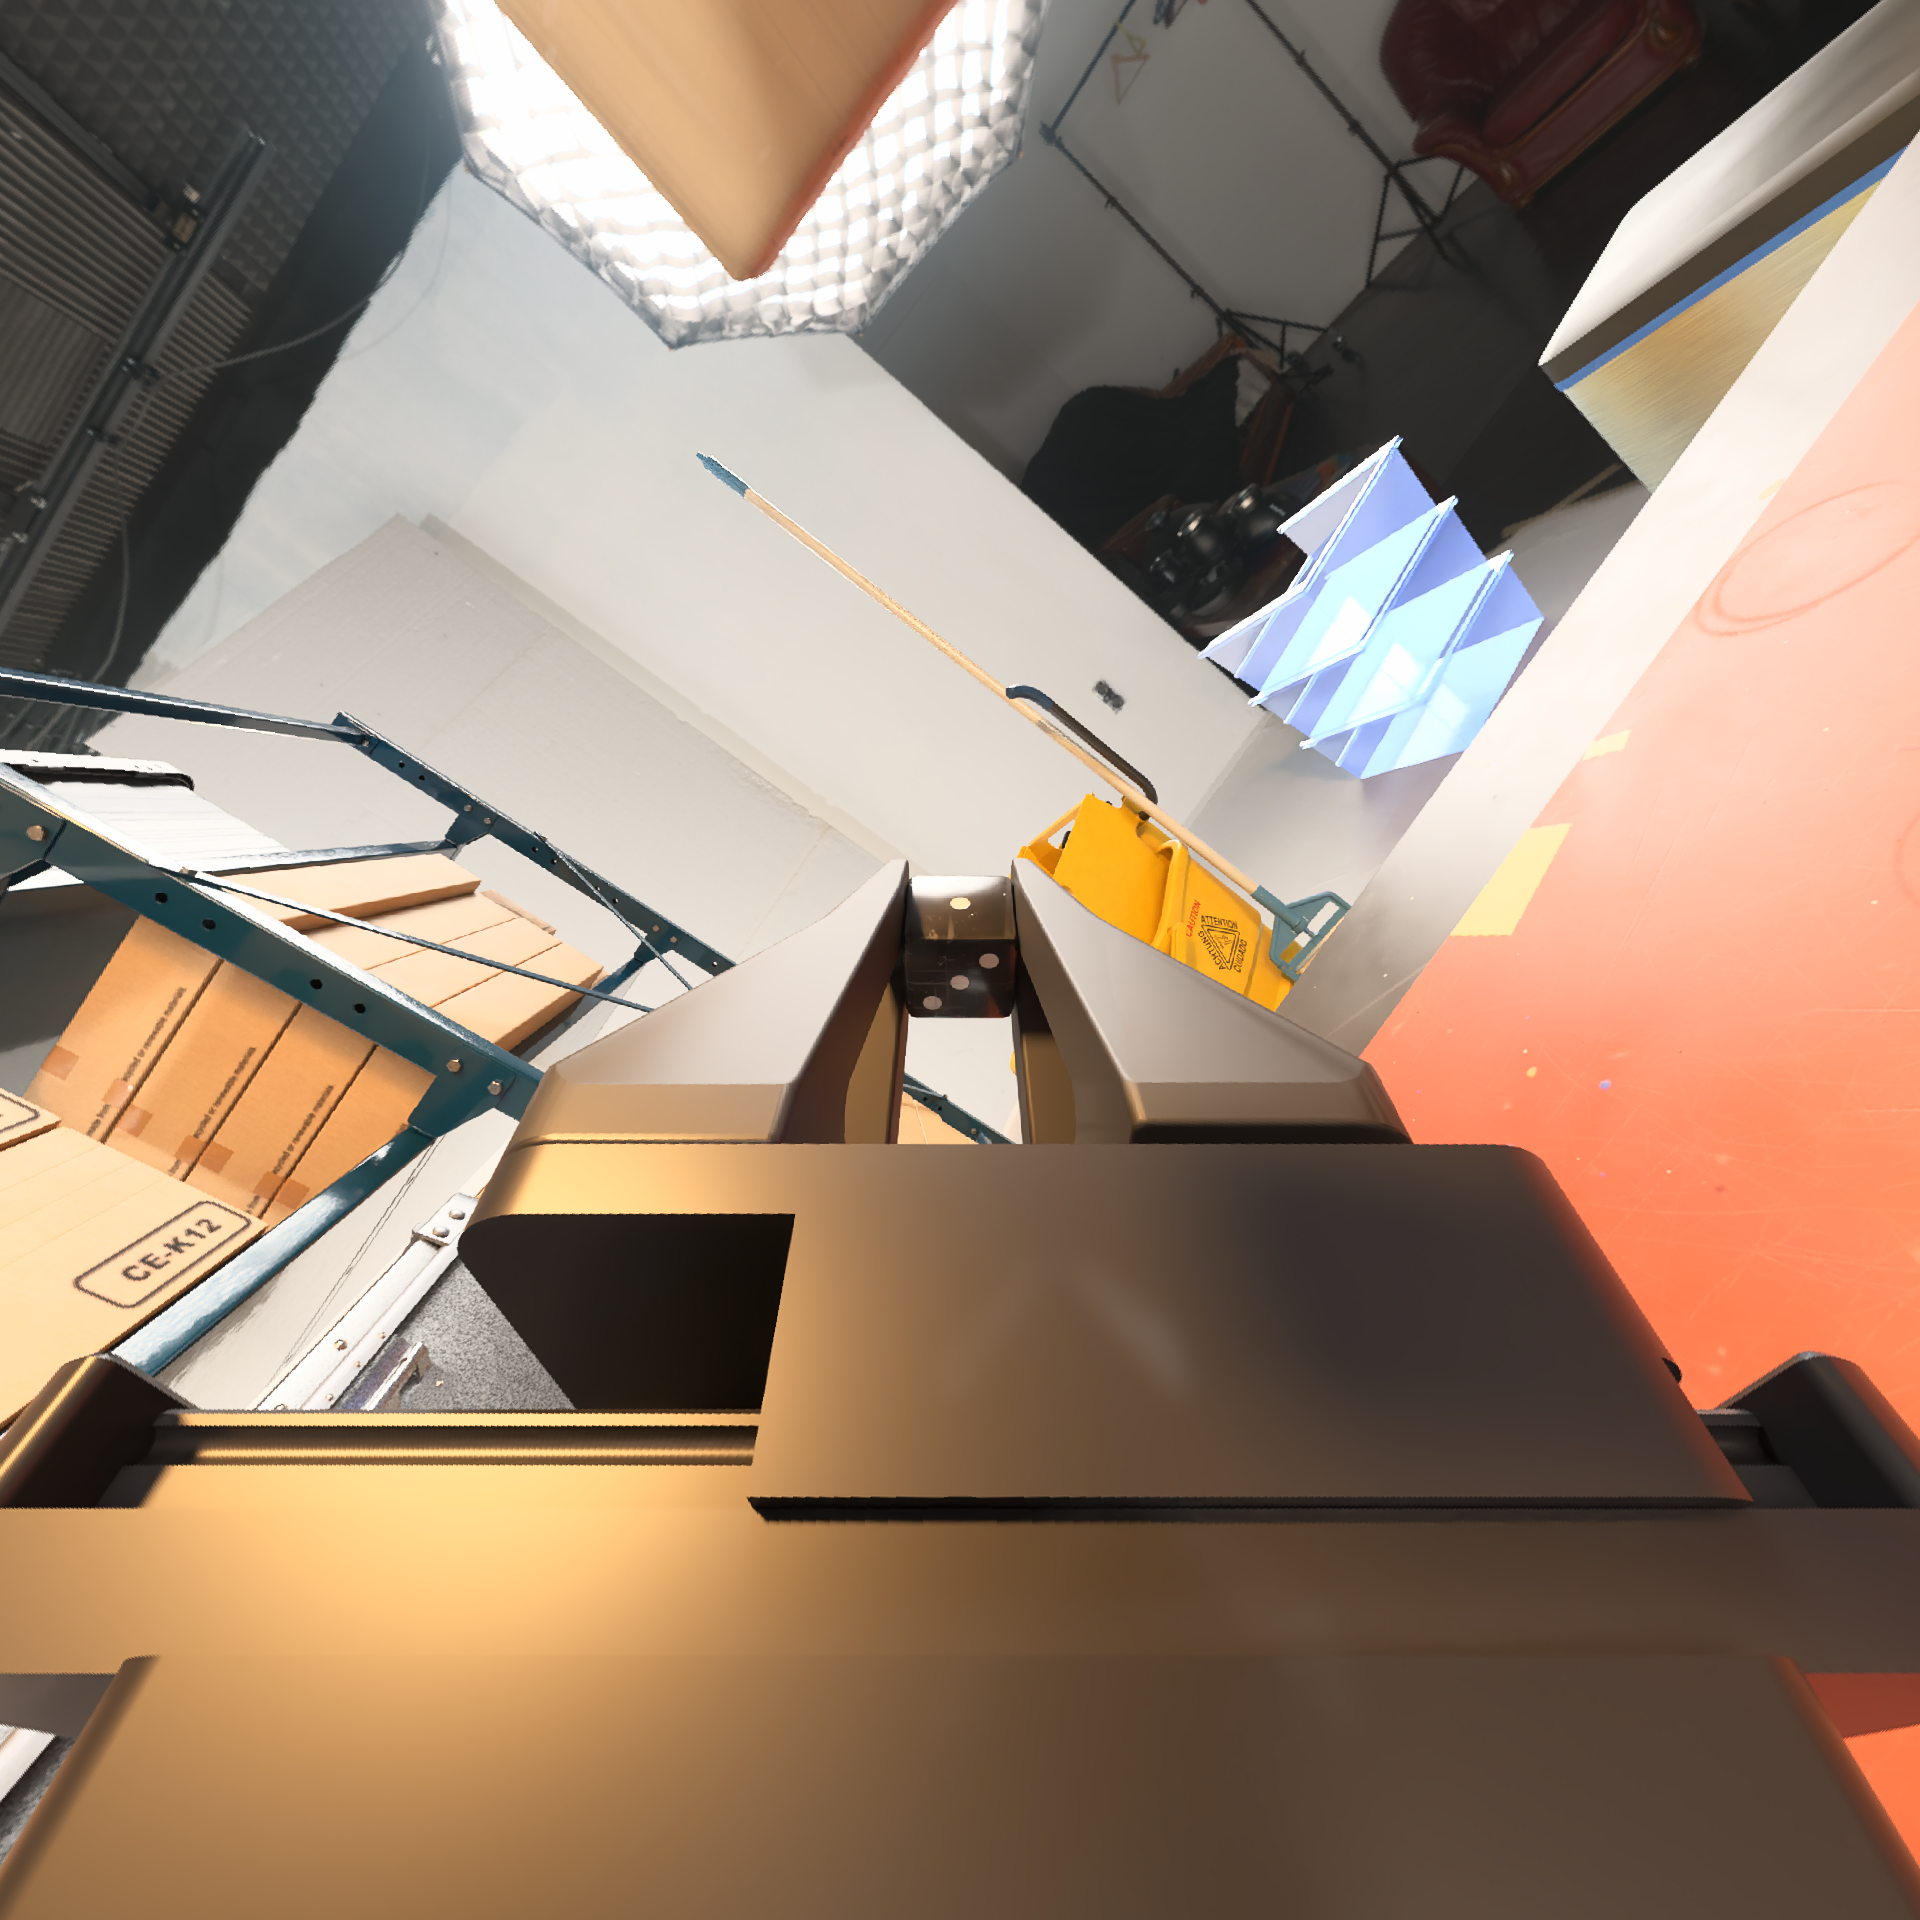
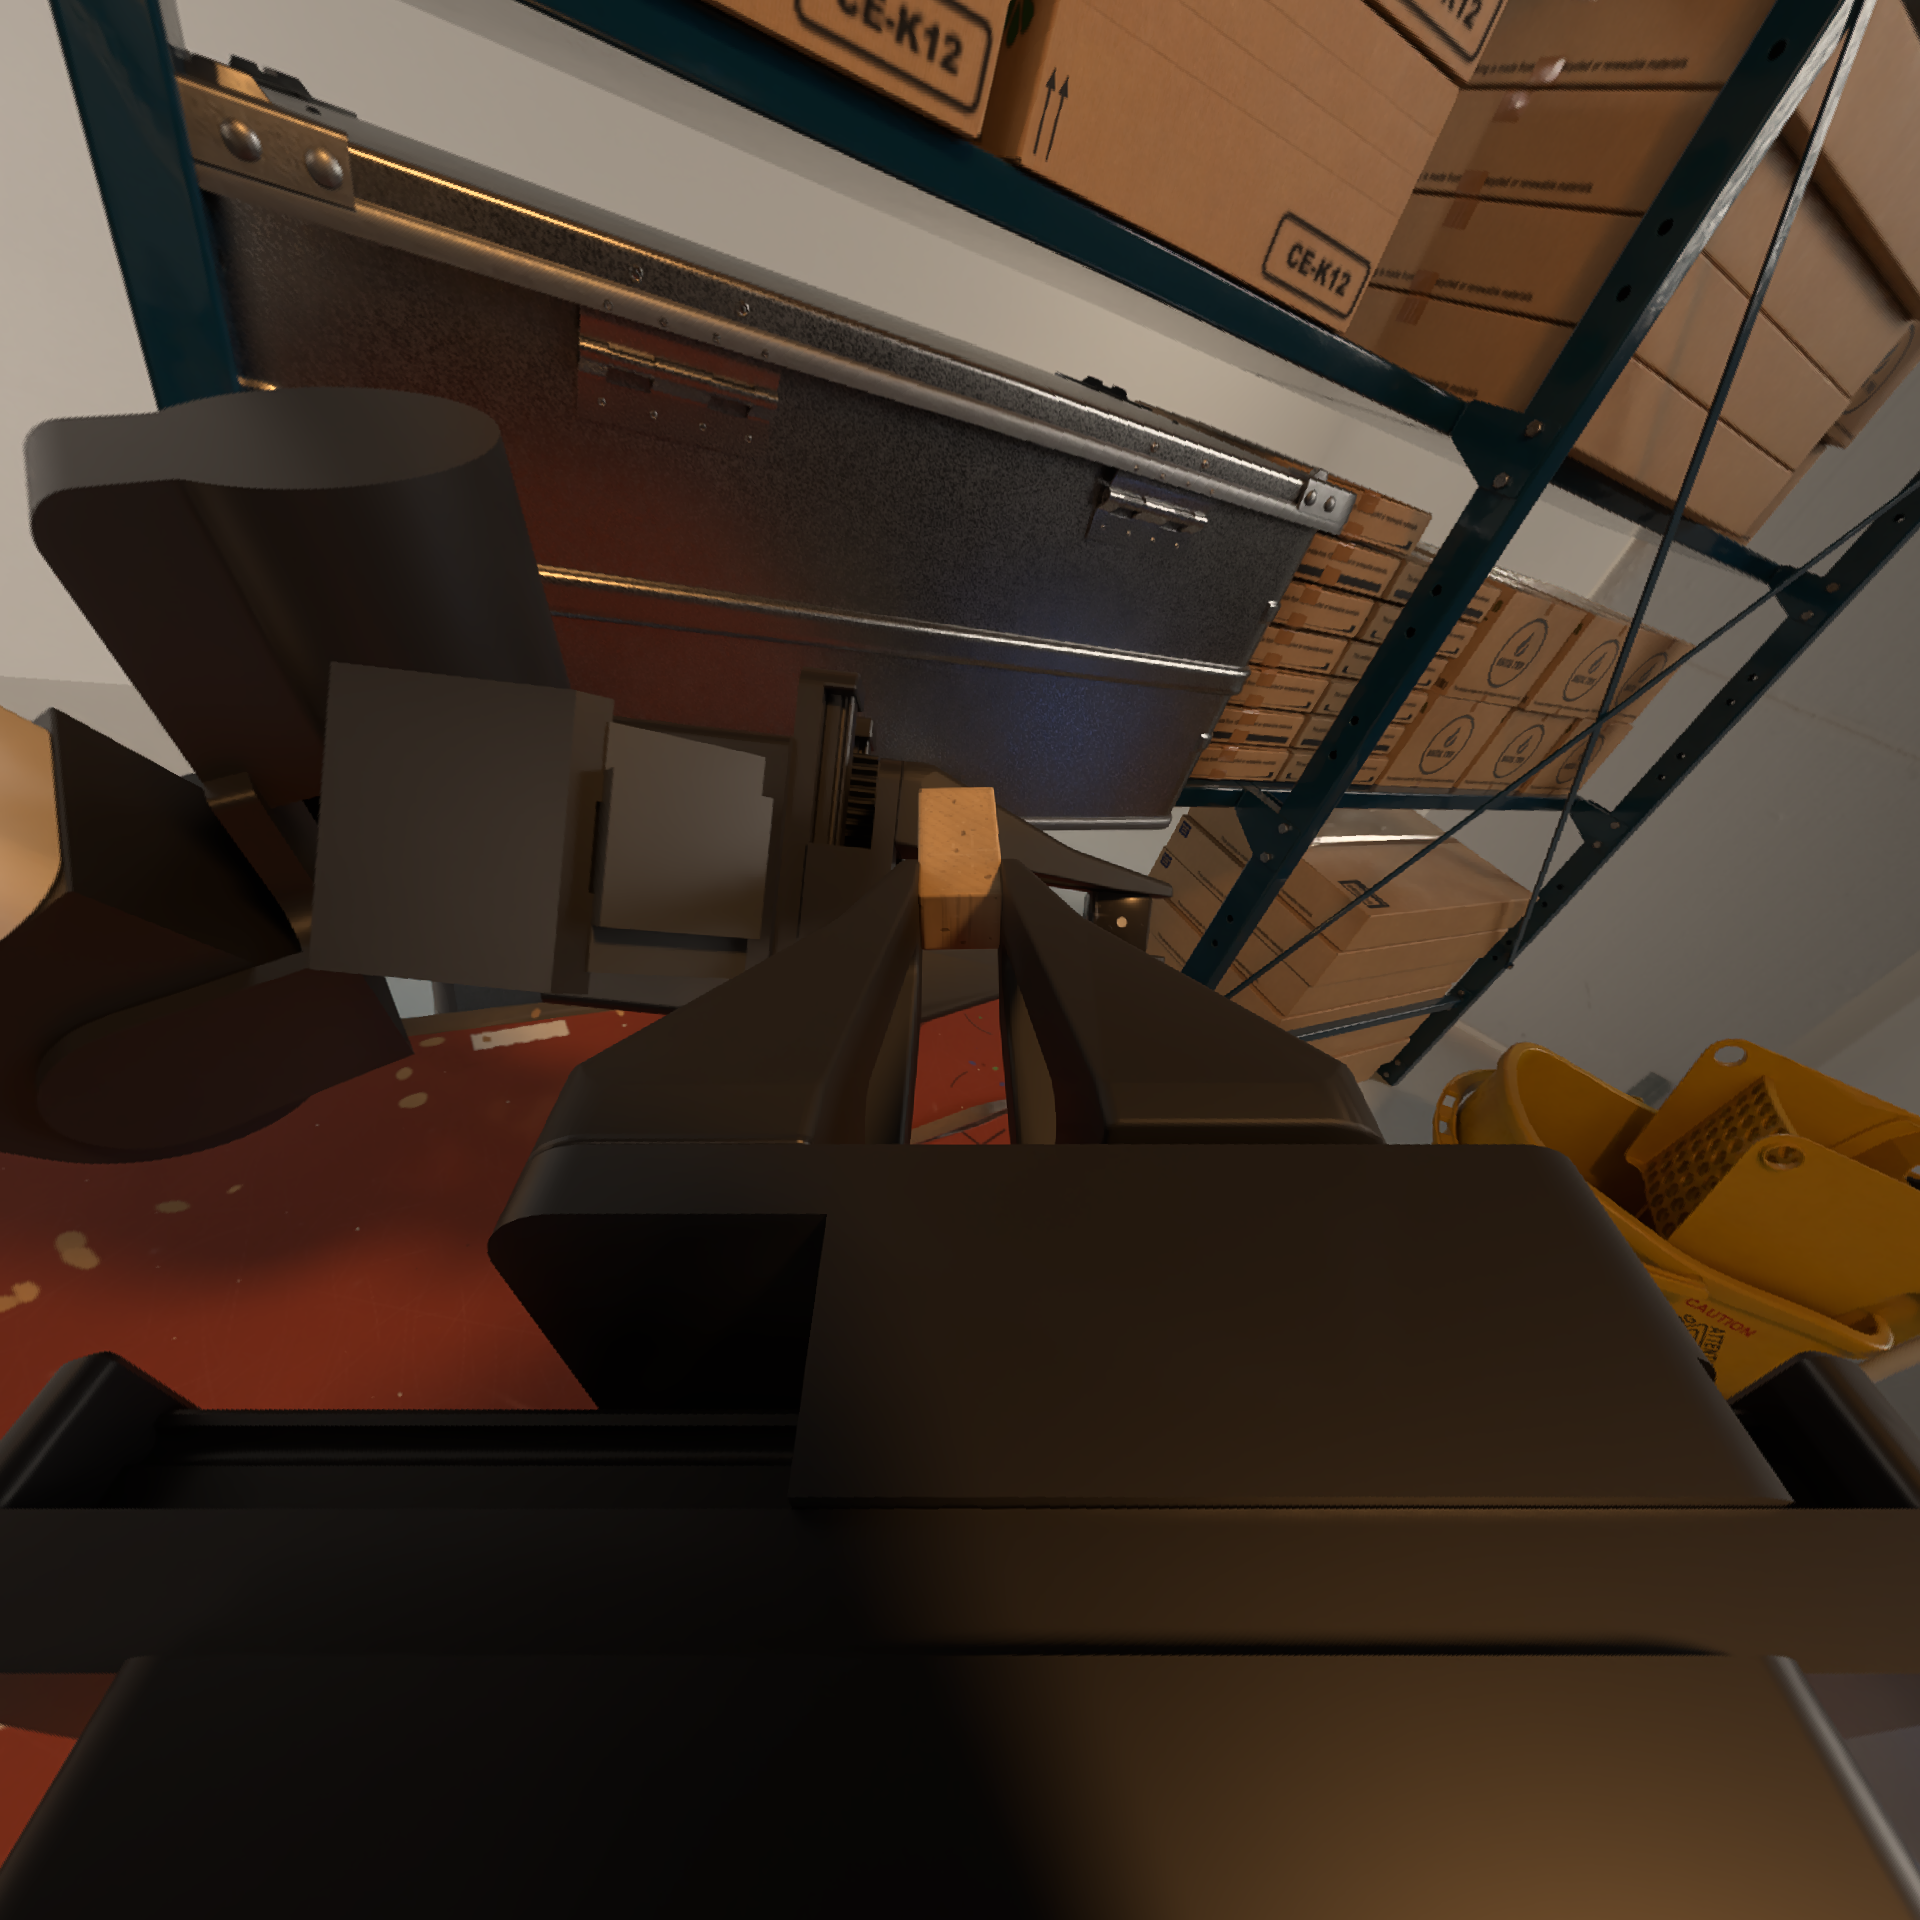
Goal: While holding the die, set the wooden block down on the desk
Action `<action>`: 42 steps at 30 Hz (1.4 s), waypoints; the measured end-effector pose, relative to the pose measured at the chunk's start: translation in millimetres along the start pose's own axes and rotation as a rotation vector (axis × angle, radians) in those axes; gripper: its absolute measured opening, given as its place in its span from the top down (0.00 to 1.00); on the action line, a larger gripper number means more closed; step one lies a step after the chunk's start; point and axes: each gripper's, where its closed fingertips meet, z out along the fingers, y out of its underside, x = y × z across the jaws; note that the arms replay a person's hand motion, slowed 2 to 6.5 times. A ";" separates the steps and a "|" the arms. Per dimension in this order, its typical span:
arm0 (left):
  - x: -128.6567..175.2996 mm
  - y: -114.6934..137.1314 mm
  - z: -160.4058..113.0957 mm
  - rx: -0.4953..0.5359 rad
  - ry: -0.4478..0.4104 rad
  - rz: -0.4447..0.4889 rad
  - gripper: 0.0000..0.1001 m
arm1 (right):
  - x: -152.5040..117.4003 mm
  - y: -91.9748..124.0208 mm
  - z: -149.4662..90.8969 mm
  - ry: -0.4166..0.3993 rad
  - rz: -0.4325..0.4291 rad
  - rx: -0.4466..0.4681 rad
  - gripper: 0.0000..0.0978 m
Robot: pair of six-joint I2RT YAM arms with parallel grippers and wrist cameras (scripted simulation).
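In the left wrist view my left gripper is shut on a black die with white pips, held at the fingertips above the orange desk. A wooden block shows large at the top of this view, hanging in the air. In the right wrist view my right gripper is shut on that wooden block, which stands out past the fingertips, above the red-orange desk. The left arm is close behind the block, and the die's corner peeks out beside it.
A light-blue divided organiser stands beyond the desk's far edge. Off the desk are a yellow mop bucket, a blue shelf frame with cardboard boxes, a grey metal case and a bright softbox lamp.
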 end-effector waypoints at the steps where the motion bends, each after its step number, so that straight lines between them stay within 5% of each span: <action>1: 0.2 0.2 0.0 -0.001 0.001 0.002 0.84 | 1.2 1.0 -0.3 0.001 0.001 -0.004 0.87; 7: 1.0 4.2 0.4 -0.018 0.005 0.020 0.84 | 14.6 5.4 -3.7 -0.004 0.055 -0.003 0.87; 28: 6.3 9.4 2.8 -0.042 0.026 0.083 0.84 | 24.0 15.8 0.4 0.032 0.045 -0.030 0.87; 42: -4.7 6.9 -2.9 -0.025 0.027 0.055 0.84 | 63.3 3.2 -32.8 0.105 0.073 -0.022 0.87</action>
